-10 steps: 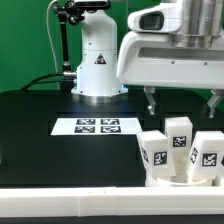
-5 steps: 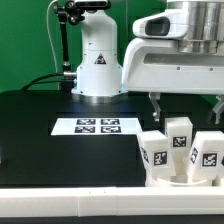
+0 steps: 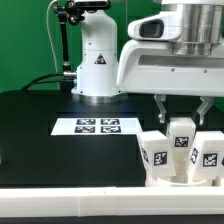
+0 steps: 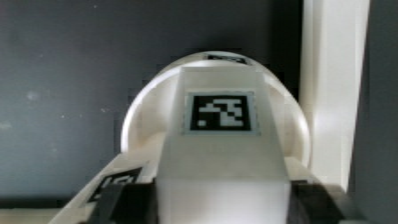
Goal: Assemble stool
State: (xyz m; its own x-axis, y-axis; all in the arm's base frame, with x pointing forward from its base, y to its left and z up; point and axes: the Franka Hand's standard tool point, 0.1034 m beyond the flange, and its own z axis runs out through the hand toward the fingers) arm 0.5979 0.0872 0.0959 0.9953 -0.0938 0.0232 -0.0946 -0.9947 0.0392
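Three white legs (image 3: 180, 148) stood upright on the seat (image 3: 165, 181) at the exterior view's right when you stopped. Your gripper (image 3: 183, 113) had its fingers pinched on the middle leg (image 4: 217, 150), near the marker board (image 3: 98, 126).

Legs (image 3: 180, 150) crowd seat (image 3: 165, 181); black table (image 3: 40, 130) btw marker board (image 3: 97, 126) open.
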